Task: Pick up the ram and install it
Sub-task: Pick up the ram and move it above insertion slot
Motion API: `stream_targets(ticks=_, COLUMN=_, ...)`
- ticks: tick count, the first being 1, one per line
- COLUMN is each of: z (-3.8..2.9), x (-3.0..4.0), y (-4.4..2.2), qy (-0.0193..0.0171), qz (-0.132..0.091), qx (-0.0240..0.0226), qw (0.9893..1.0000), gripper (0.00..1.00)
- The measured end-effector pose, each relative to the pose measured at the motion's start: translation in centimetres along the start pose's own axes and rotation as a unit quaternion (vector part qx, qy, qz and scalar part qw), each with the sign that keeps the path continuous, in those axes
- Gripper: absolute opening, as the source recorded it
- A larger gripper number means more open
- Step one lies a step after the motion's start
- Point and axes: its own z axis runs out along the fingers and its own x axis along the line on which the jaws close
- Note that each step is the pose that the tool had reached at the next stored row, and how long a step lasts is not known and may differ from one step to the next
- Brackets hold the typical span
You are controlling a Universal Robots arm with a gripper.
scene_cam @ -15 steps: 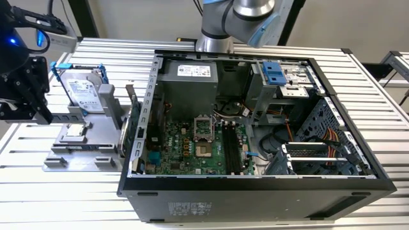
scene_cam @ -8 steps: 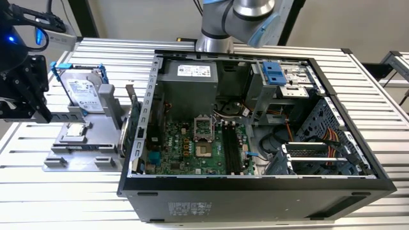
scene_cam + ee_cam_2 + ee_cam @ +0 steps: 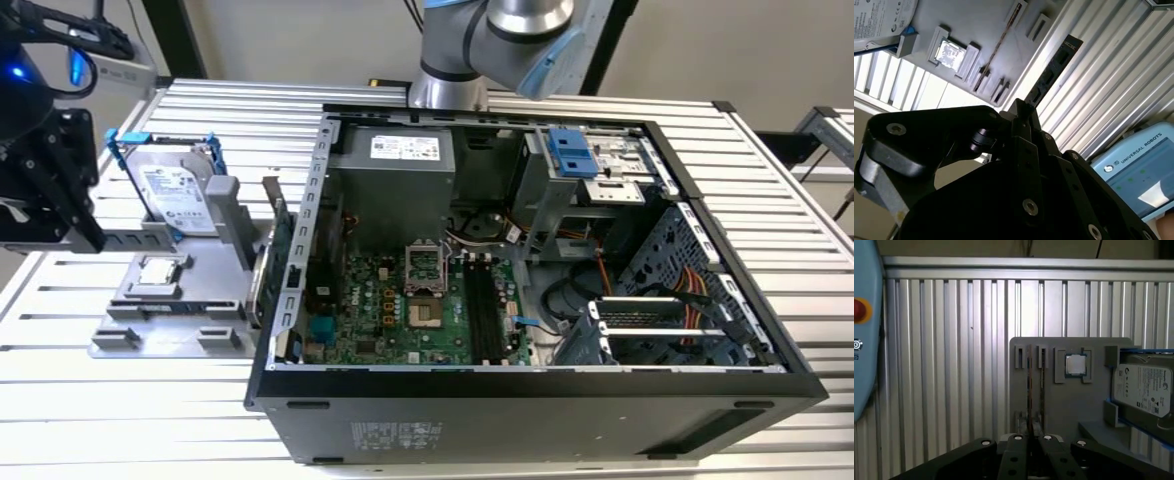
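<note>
- Exterior view: one open computer case (image 3: 534, 250) stands on the ribbed surface (image 3: 134, 420). Just beside it, on the exterior view's left, is one grey holder (image 3: 174, 305). The holder carries one blue-handled hard drive (image 3: 180, 195) with a white printed label, and one square processor chip (image 3: 158, 270).
- Second wrist view: the jaws of the gripper (image 3: 1023, 107) are pressed together, pinching the ram (image 3: 1054, 70) near its middle. This dark stick juts past the holder's edge over the ribs. A second thin stick (image 3: 999, 47) stands edge-on in a holder slot. One pale blue pendant (image 3: 1134, 175), well apart from the holder, bears dark lettering.
- First wrist view: the holder shows one chip and one labelled drive.
</note>
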Motion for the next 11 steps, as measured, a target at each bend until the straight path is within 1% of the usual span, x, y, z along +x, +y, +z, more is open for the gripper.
stream_targets(ticks=11, z=-1.02, x=-0.02, y=0.0, qy=0.0, qz=0.0, qx=0.0, qw=1.0, gripper=0.0)
